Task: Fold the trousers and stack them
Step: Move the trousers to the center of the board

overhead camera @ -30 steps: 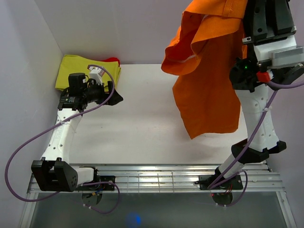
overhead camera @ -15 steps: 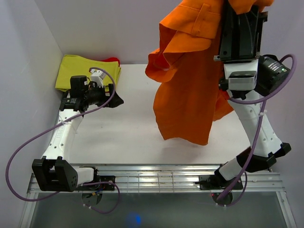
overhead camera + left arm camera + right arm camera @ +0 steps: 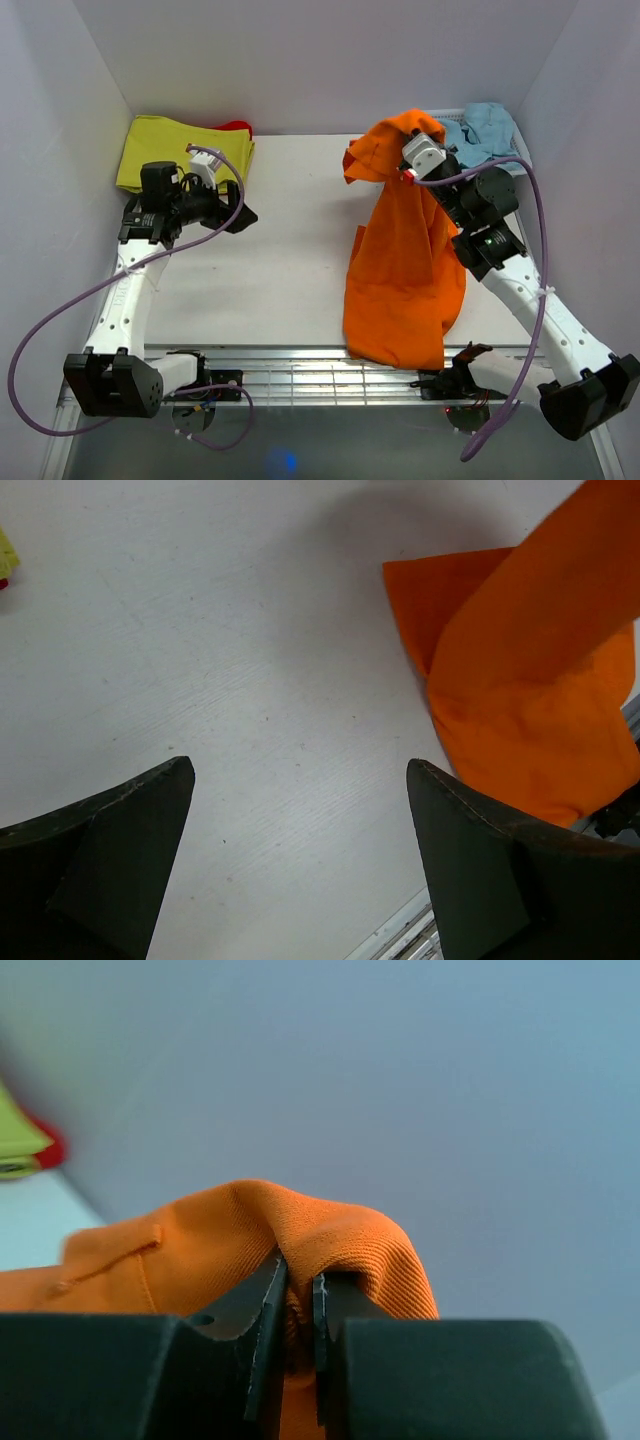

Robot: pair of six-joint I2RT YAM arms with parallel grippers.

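Right gripper (image 3: 295,1295): fingers clamped together on a raised fold of the trousers (image 3: 400,270), at the far right of the table (image 3: 270,270). From that grip the trousers drape down and lie stretched to the table's near edge. Left gripper (image 3: 300,772): fingers wide apart, holding nothing, near the yellow cloth (image 3: 160,150).

Orange trousers (image 3: 400,270) in right jaws (tail along the table (image 3: 280,285))

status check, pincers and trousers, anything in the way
Left pincer open, empty. Right pincer shut on trousers, legs draped down to near table edge. Light blue garment close behind the grip; yellow-green cloth far left.
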